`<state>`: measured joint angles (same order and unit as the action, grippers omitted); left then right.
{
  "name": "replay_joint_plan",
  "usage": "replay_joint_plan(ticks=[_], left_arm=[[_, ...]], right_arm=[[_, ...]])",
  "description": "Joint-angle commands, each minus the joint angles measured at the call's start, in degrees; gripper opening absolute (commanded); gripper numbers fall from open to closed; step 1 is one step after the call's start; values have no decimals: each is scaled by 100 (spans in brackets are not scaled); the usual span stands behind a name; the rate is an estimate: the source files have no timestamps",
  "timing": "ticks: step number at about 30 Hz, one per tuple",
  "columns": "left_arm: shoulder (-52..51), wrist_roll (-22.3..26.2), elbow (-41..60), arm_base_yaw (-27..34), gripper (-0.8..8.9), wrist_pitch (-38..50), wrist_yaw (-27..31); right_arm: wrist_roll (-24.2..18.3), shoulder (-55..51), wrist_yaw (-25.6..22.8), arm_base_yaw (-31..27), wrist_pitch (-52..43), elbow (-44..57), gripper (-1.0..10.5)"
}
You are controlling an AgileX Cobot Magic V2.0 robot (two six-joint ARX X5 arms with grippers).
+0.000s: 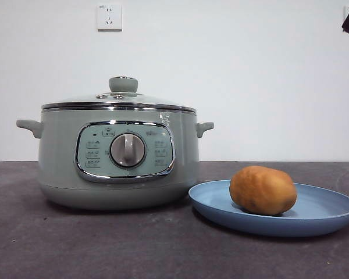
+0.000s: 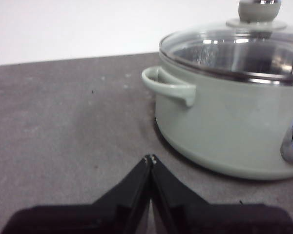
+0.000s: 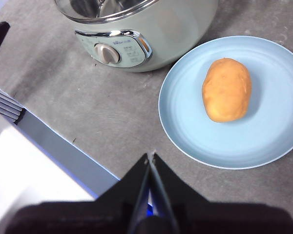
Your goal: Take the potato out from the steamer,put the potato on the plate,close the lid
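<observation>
Orange-brown potato (image 1: 263, 190) on plate (image 1: 326, 212) | lid (image 1: 119, 100) on steamer (image 1: 117, 157) | both grippers' jaws closed, empty

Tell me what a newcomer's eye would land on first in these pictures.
The orange-brown potato stands out most, lying on the light-blue plate to the right of the pot in the front view. Next comes the big sage-green steamer, with its glass lid on. Both grippers, left and right, are shut and hold nothing.

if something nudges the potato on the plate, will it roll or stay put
The potato would probably rock or roll sideways: it is oval and smooth-skinned. The plate has a raised rim that might stop it. It looks firm, unlikely to squash.
</observation>
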<state>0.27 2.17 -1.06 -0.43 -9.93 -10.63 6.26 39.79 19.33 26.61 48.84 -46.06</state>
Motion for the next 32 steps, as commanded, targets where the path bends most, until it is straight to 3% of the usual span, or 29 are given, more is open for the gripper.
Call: replay_joint_plan(ticks=[1,27,32], left_arm=[[-17,-68,90,17,-4,-28,7],[-17,-68,87,15,-4,2,9],[-17,-68,87,15,-4,2,9]], right_arm=[[31,-7,-15,7,-17,-26,0],[31,-9,-17,9,-20,-26,0],[-599,-369,-136,-302,-219,-15,0]])
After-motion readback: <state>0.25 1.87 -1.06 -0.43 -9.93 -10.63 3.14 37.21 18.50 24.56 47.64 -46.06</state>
